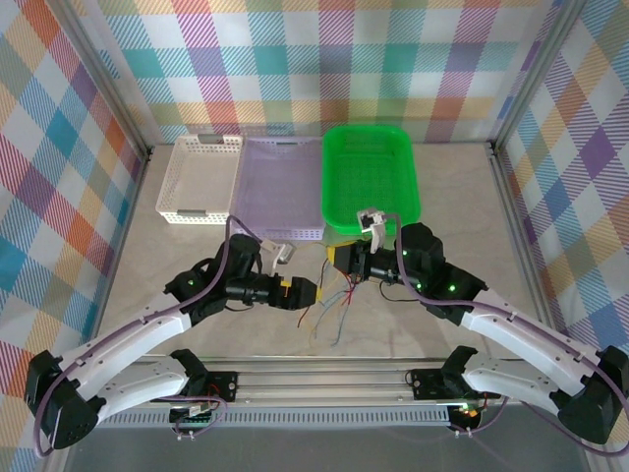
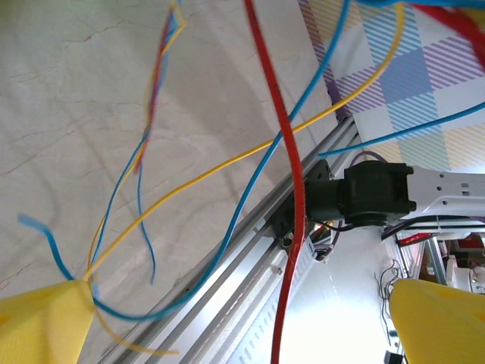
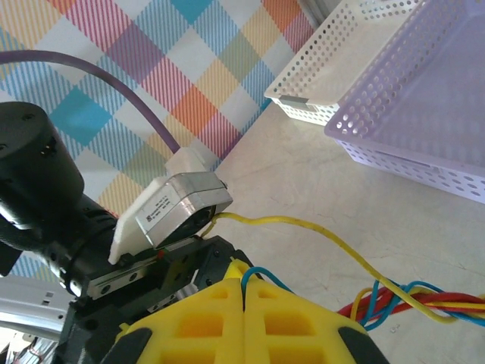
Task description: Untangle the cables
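Bench [image 1: 462,211] first, then the gap between my two tools, since that's what the next move turns on. The right tool [image 1: 343,264] is pinched shut on the cables [image 1: 330,303]. In its wrist view the yellow fingers [image 3: 227,292] meet, with red, blue and yellow strands bunching out just beside them. From that pinch the bundle fans toward the arm bases, so its long axis runs from the right tool past the mouth of the left tool [image 1: 311,293]. The left tool is spread wide and holding nothing, its mouth facing the strands and just beside them. In its wrist view the red strand [image 2: 292,189] runs lengthwise through the open gap. The blue strand [image 2: 242,197] and yellow strand [image 2: 227,163] cross that gap on a slant and pass close by one fingertip [image 2: 38,322]; I can't tell if they touch it. My call: the left arm is nearer the loose lengths, so it takes the next pick. It should close on one strand and draw it away from the right tool. The risk is catching two strands where they cross.
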